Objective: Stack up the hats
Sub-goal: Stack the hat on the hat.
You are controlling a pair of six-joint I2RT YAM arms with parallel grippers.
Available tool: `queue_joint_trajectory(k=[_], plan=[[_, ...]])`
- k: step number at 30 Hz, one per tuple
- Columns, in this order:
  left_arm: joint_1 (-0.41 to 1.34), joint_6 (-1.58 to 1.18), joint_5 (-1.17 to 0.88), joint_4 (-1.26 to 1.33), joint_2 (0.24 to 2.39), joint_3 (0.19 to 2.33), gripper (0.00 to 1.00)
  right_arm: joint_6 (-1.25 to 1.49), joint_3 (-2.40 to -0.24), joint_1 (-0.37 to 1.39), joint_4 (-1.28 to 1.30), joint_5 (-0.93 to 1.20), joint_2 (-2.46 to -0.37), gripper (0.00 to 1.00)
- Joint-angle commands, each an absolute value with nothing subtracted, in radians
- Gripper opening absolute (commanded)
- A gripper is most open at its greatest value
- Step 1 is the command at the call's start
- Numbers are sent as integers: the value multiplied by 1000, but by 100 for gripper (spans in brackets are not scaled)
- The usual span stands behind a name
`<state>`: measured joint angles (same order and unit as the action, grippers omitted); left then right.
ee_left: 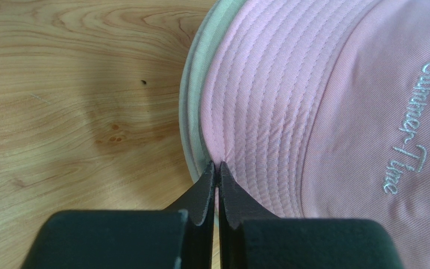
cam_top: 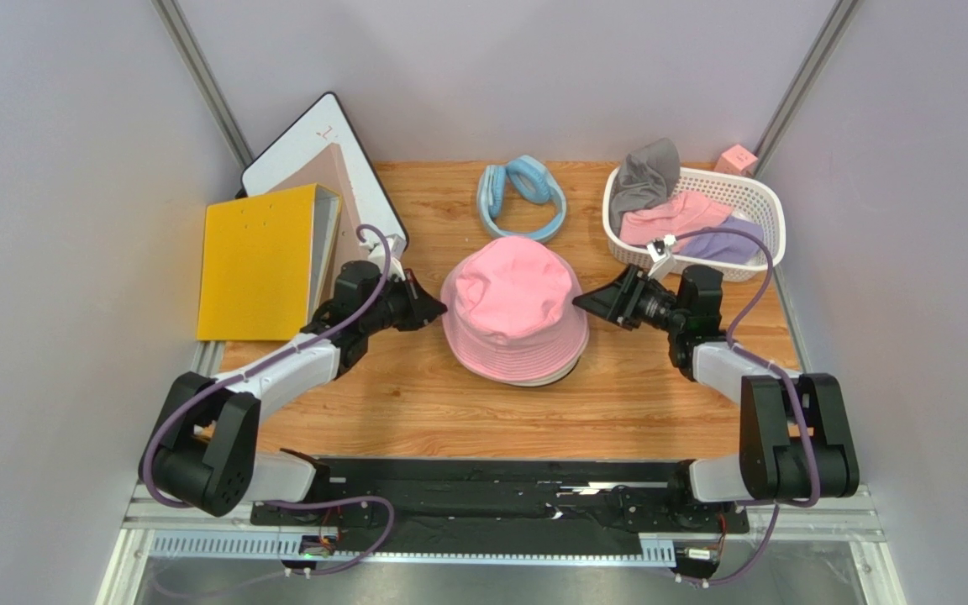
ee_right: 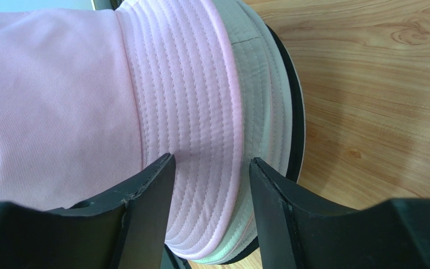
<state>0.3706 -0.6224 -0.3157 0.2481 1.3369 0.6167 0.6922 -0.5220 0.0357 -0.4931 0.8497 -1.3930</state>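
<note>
A pink hat [cam_top: 514, 303] tops a stack in the middle of the wooden table. In the right wrist view a pale hat brim [ee_right: 259, 101] and a black hat brim [ee_right: 297, 112] show under the pink hat [ee_right: 189, 101]. My left gripper [cam_top: 436, 306] is shut, its tips [ee_left: 217, 166] touching the left edge of the pink hat's brim [ee_left: 256, 112]. My right gripper [cam_top: 585, 303] is open on the stack's right side. Its jaws [ee_right: 211, 162] straddle the pink and pale brims without pinching them. A grey cloth [cam_top: 644, 177], a pink cloth [cam_top: 672, 217] and a lavender cloth [cam_top: 732, 240] lie in the basket.
A white slotted basket [cam_top: 764, 199] stands at the back right, with a small pink box [cam_top: 738, 159] behind it. A light blue padded ring [cam_top: 521, 195] lies at the back centre. A yellow binder [cam_top: 256, 259] and a whiteboard [cam_top: 319, 139] lean at the left.
</note>
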Motion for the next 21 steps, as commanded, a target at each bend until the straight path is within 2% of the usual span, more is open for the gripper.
queue_joint_trajectory(k=[1,7,10,19,20,21], plan=[[359,-583,-304,196,1350,637,0,706,-511,35,-595,902,-1390,55],[359,-586,-307,199,1351,641,0,724,-512,34,-606,940,-1391,49],[359,-588,-308,199,1350,643,0,723,-509,34,-607,946,-1396,42],[359,-588,-313,193,1348,653,0,645,-517,35,-519,928,-1422,8],[359,-588,-313,193,1348,653,0,631,-518,35,-488,913,-1424,0],[359,-588,-313,195,1350,655,0,620,-518,35,-476,905,-1428,0]])
